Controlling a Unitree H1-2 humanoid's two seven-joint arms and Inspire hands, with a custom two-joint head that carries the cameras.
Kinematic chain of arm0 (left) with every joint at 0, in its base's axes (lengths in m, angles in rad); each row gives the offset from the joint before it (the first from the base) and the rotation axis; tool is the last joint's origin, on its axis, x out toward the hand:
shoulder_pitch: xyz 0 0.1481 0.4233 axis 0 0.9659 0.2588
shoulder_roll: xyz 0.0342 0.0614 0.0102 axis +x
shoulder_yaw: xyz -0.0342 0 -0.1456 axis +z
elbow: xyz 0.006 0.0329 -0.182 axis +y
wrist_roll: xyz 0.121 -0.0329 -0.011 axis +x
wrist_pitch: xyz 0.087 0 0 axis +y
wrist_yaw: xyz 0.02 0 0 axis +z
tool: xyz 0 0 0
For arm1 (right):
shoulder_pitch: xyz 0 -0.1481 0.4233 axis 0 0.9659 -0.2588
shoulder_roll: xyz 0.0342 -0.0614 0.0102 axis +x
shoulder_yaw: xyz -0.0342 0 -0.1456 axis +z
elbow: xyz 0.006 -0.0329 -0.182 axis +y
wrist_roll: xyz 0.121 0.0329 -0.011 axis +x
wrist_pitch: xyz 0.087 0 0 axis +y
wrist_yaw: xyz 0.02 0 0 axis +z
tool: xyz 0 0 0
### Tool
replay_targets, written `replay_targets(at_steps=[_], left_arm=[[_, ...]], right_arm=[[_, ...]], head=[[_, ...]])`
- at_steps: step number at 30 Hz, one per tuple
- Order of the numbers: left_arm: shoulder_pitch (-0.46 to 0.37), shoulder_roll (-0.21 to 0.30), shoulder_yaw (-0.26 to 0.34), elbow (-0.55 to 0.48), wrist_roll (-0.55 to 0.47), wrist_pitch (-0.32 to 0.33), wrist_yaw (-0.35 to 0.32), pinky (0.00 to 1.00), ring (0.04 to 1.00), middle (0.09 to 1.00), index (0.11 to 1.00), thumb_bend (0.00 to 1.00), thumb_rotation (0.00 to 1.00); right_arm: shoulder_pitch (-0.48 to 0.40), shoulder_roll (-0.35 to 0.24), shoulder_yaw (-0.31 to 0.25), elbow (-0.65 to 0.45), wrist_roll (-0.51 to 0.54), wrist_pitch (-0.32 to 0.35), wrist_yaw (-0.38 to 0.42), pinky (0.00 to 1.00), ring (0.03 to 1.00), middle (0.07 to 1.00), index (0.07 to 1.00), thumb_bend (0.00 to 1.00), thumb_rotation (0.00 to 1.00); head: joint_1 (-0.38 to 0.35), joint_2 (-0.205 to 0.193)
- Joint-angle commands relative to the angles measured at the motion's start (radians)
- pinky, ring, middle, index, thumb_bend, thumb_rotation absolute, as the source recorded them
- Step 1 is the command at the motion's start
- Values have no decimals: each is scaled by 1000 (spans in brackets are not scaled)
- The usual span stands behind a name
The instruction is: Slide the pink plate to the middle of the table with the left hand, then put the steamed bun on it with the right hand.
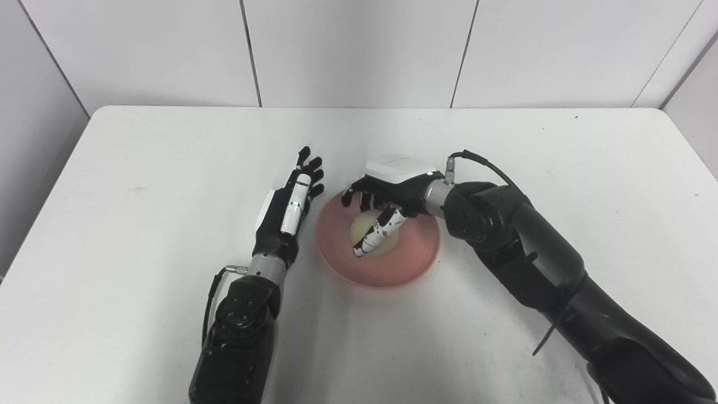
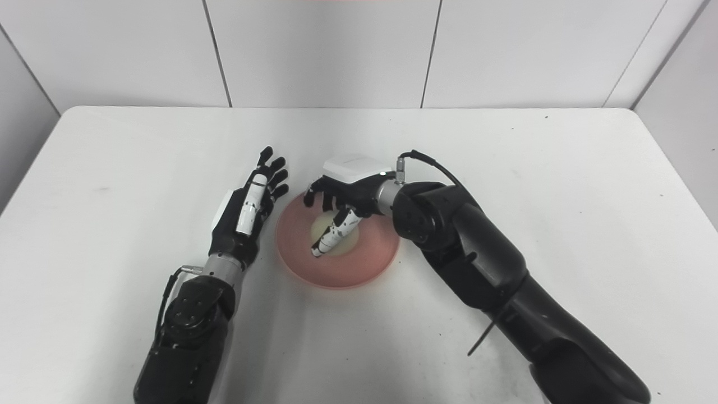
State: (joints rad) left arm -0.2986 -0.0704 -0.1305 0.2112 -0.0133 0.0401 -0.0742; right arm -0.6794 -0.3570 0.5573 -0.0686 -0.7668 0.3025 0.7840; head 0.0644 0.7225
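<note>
The pink plate (image 1: 405, 265) lies near the middle of the white table (image 1: 140, 185). On its centre rests the pale, round steamed bun (image 1: 362, 226). My right hand (image 1: 392, 193) reaches over the plate from the right. Its fingers curl down behind the bun and its thumb lies across the bun's front, but it is open over the bun. My left hand (image 1: 286, 210) lies open just off the plate's left rim, palm toward the plate and fingers stretched away from me. I cannot tell whether it touches the rim.
White wall panels (image 1: 359, 50) rise behind the table's far edge. Both forearms come up from the near edge, the right one crossing the table to the right of the plate.
</note>
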Motion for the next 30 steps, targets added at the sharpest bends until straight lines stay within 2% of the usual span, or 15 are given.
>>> replay_targets(at_steps=[1, 9, 13, 20, 23, 26, 30], left_arm=[[-9, -5, -18, 16, 1, 19, -30, 915, 964, 966, 979, 427, 1000], [-5, -6, -15, 7, -15, 31, -39, 955, 991, 990, 991, 415, 1000], [-5, -9, -7, 8, -27, 32, -48, 977, 997, 997, 995, 410, 1000], [-4, -9, -2, -8, -50, 41, -61, 992, 1000, 1000, 1000, 390, 1000], [0, -6, -1, -11, -59, 42, -65, 998, 995, 1000, 1000, 396, 1000], [3, -6, 1, -17, -57, 58, -60, 1000, 997, 988, 1000, 406, 1000], [14, -5, 2, -41, -51, 75, -55, 1000, 993, 977, 1000, 418, 1000]], right_arm=[[-41, 0, -17, -47, -6, 36, 27, 716, 854, 899, 874, 696, 983], [-61, -15, -39, -132, -11, 71, 99, 720, 854, 917, 888, 803, 1000], [-69, -29, -51, -177, -16, 63, 117, 722, 858, 911, 882, 809, 1000], [-66, -31, -83, -245, -24, 89, 130, 713, 851, 900, 861, 825, 1000], [-54, -27, -129, -262, 17, 63, 82, 686, 821, 866, 838, 815, 1000], [-39, -15, -199, -278, 75, 45, 15, 641, 759, 801, 791, 757, 1000], [5, 31, -320, -266, 164, -12, -163, 599, 678, 734, 748, 671, 1000]], head=[[1, 0], [-3, -1], [-4, -1], [-7, -1], [-10, -1], [-12, -1], [-21, -2]])
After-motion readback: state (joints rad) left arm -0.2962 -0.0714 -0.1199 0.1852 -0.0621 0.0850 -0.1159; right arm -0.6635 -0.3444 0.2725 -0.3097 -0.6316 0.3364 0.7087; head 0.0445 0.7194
